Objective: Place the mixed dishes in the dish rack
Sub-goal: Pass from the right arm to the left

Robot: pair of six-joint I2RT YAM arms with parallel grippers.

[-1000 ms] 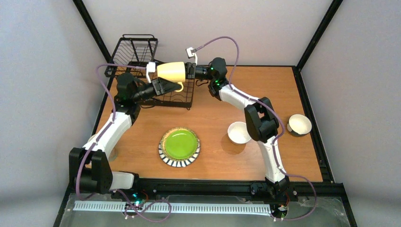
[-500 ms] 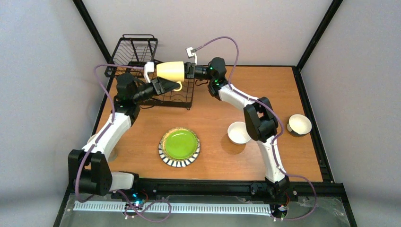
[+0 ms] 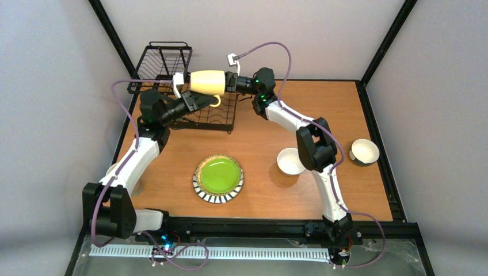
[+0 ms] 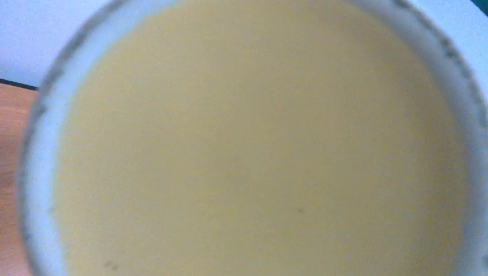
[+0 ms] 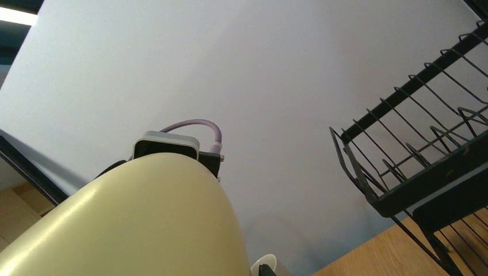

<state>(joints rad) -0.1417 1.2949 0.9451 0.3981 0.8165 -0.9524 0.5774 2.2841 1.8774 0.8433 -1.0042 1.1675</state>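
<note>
Cream mug (image 3: 208, 83), hard, glazed, probably slippery and breakable, lies sideways above the rack (image 3: 159, 66). Right fingers (image 3: 231, 84) clamp 1 end; left fingers (image 3: 198, 99) sit just beneath, spread cannot be told. Handle likely offers the surest hold.

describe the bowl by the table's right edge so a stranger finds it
On the wooden table, look right of the right arm, near the table's right edge. The bowl sits there; the other white bowl lies on the arm's inner side, nearer the green plate.
</note>
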